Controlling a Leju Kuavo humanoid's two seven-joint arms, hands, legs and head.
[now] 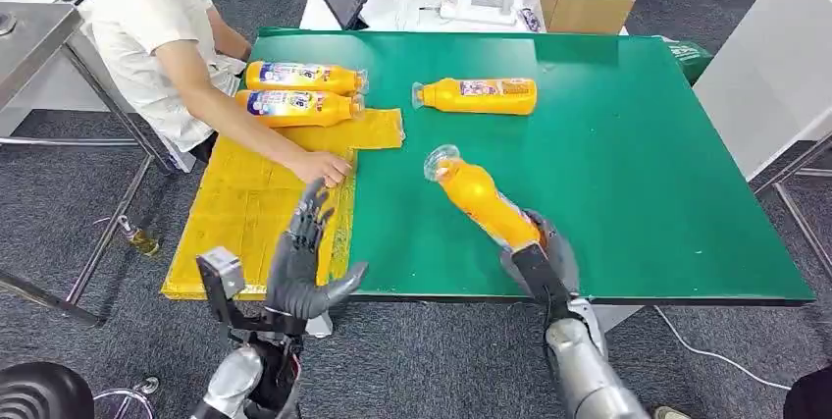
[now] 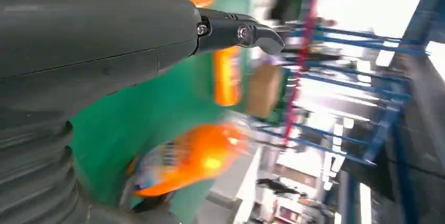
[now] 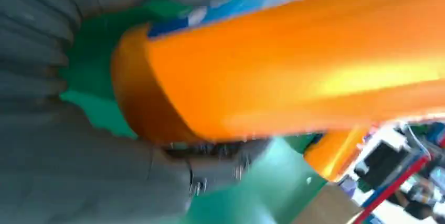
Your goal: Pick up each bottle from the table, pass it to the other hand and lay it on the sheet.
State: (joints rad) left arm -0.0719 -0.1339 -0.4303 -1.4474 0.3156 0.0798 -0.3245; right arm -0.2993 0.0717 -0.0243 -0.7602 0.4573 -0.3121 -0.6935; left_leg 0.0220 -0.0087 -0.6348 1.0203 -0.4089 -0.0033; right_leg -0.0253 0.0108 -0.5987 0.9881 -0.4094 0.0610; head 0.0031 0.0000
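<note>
Green table board (image 1: 628, 164); yellow plastic sheet (image 1: 245, 213) at its 9 o'clock, a person's hand (image 1: 319, 166) resting on it beside two laid orange bottles (image 1: 299, 92). My right hand (image 1: 535, 252) grasps an orange plastic bottle (image 1: 481, 198) by its base, neck tilted toward 11. Left hand (image 1: 309, 262) empty, fingers spread. Risks: base-end grip may let the bottle slip at handover; laying it could crowd the person's hand.

High head view, close wrist views

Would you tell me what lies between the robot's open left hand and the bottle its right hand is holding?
In the head view, only bare green table separates the left hand from the held bottle in the right hand; the yellow sheet ends beside the left hand.
</note>
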